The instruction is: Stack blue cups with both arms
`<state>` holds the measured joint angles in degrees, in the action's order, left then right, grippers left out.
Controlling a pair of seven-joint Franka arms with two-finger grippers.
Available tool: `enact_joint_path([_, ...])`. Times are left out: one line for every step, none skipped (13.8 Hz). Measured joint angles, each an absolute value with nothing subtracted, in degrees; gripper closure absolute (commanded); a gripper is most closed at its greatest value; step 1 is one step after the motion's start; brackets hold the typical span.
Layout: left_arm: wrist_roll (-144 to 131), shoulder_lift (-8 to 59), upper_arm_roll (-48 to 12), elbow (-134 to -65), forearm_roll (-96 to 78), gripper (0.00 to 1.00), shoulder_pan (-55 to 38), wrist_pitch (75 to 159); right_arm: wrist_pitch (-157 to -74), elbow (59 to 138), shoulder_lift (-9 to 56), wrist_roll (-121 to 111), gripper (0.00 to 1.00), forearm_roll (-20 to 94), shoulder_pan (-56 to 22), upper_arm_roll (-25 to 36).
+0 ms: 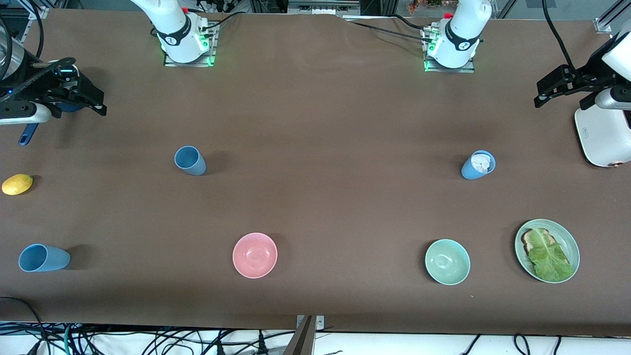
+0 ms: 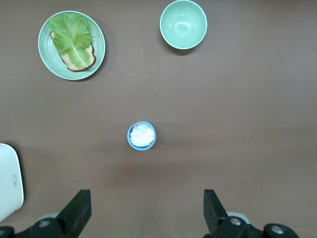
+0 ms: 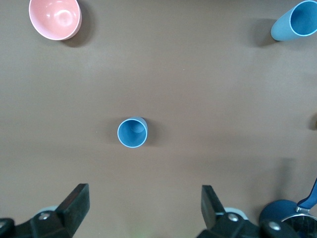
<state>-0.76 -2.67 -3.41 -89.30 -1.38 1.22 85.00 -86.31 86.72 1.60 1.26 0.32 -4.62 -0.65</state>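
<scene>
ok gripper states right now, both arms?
Left gripper: open, empty, over bare table near the white toaster.
Right gripper: open, empty, at the right arm's end of the table.

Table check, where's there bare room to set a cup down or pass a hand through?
Widest bare patch: mid-table, between the empty blue cup and the cup holding white stuff. Also between pink bowl and mint-green bowl. Crowded by the plate and toaster.

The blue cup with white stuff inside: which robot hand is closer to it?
Left. The left gripper hangs open over the table beside that cup; the right gripper is at the table's other end.
</scene>
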Motion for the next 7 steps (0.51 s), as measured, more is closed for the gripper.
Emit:
enact_joint_path([-0.8,-2.5,-3.5,-89.3,-1.6,0.00,1.2,85.0,-86.2,86.7,1.6,1.3,0.00,0.3,-4.6,-0.7])
enact_joint_path([-0.8,-2.4,-3.7,-89.3,-2.4,0.00,1.1,85.1,-85.9,86.7,1.6,1.3,0.00,0.3,-4.6,-0.7])
enact_joint_path([-0.8,-2.2,-3.8,-89.3,-3.6,0.00,1.0,85.4,-85.8,86.7,1.5,1.3,0.00,0.3,-4.6,-0.7])
enact_joint_path([-0.8,-2.1,-3.9,-89.3,-4.7,0.00,1.0,85.9,-85.8,86.7,1.5,1.3,0.00,0.3,-4.6,-0.7])
enact_joint_path([-0.8,-2.0,-3.9,-89.3,-5.2,0.00,1.0,86.5,-85.8,86.7,1.5,1.3,0.00,0.3,-4.6,-0.7])
enact_joint_path([-0.8,-2.0,-3.9,-89.3,-5.2,0.00,1.0,86.8,-85.8,86.7,1.5,1.3,0.00,0.3,-4.6,-0.7])
enact_joint_path([-0.8,-2.0,-3.9,-89.3,-5.2,0.00,1.0,86.9,-85.7,86.7,1.5,1.3,0.00,0.3,-4.6,-0.7])
